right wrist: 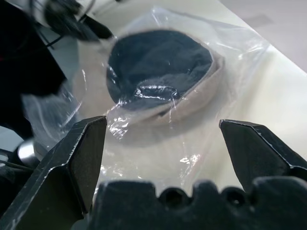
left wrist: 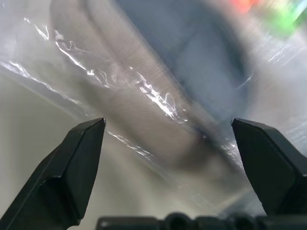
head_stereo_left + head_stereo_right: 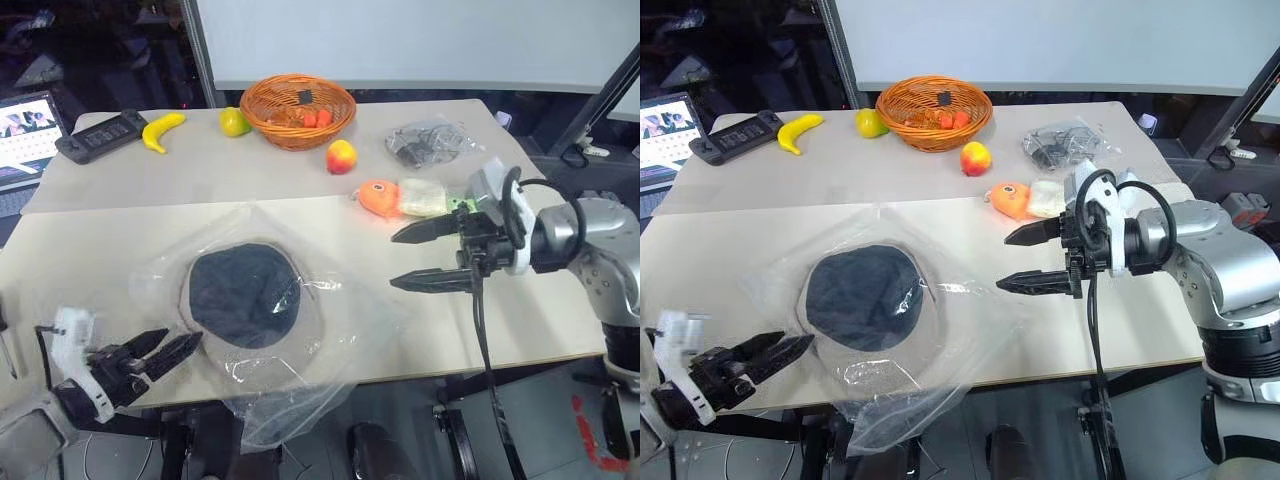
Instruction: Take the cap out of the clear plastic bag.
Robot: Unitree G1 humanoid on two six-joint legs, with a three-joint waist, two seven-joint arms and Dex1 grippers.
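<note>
On the worktop (image 3: 560,320) the cap (image 3: 245,295) lay black side up inside the clear plastic bag (image 3: 345,330). The left hand (image 3: 160,353) and right hand (image 3: 425,255) were both spread wide, holding nothing.

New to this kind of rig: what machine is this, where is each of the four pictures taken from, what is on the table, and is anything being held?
It is a humanoid robot with two arms, each ending in a two-fingered black gripper. The two wide pictures come from a stereo camera on its head, looking down over the table. The two close pictures come from cameras on each wrist, looking along that gripper's fingers.

Near the front edge lies the cap, black underside up, inside the clear plastic bag. Farther back are a wicker basket, a banana, two loose fruits, an orange fish toy, a small bag of dark items and a handheld controller.

The left gripper and right gripper are both open and hold nothing.
</note>
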